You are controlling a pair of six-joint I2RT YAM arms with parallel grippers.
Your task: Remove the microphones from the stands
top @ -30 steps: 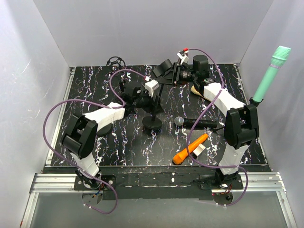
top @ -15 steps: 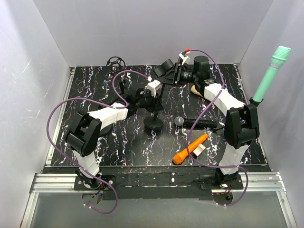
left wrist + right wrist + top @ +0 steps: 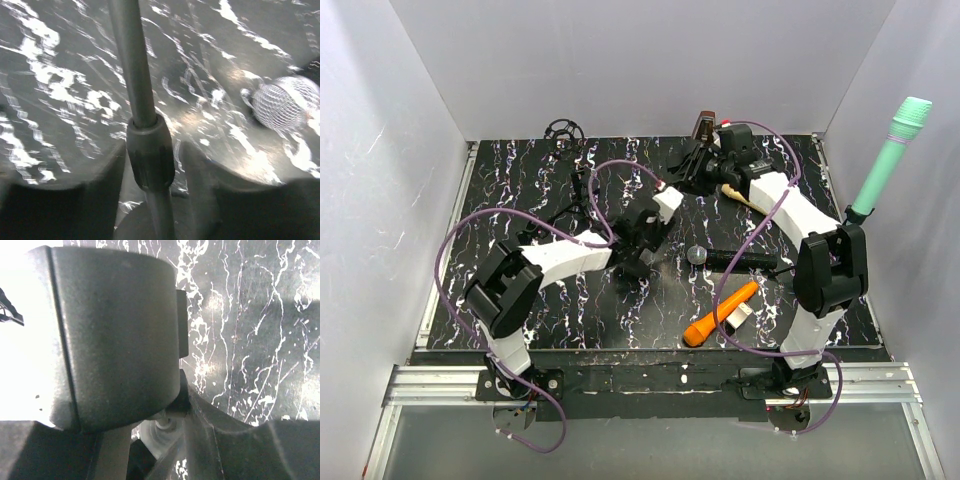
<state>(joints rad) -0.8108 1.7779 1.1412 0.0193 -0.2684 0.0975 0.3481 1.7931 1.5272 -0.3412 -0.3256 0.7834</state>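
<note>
The black microphone (image 3: pixel 735 259) lies flat on the table (image 3: pixel 520 190), just right of the left gripper (image 3: pixel 642 245) and apart from it.
One stand (image 3: pixel 638 265), three microphones: black, an orange microphone (image 3: pixel 720 313), a green microphone (image 3: pixel 890 155). The left gripper straddles the pole (image 3: pixel 131 60), grip impossible to tell; the right gripper (image 3: pixel 695 163) is clamped on the clip (image 3: pixel 115 335).

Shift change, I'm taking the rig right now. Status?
Left pincer: straddles the stand pole at its collar; grip unclear, view blurred.
Right pincer: at the stand's top clip; grip unclear.
Black microphone lies on the table right of the pole; none visible in the clip.
Done: removal, probably.
Left: confirm, then back both arms off.
</note>
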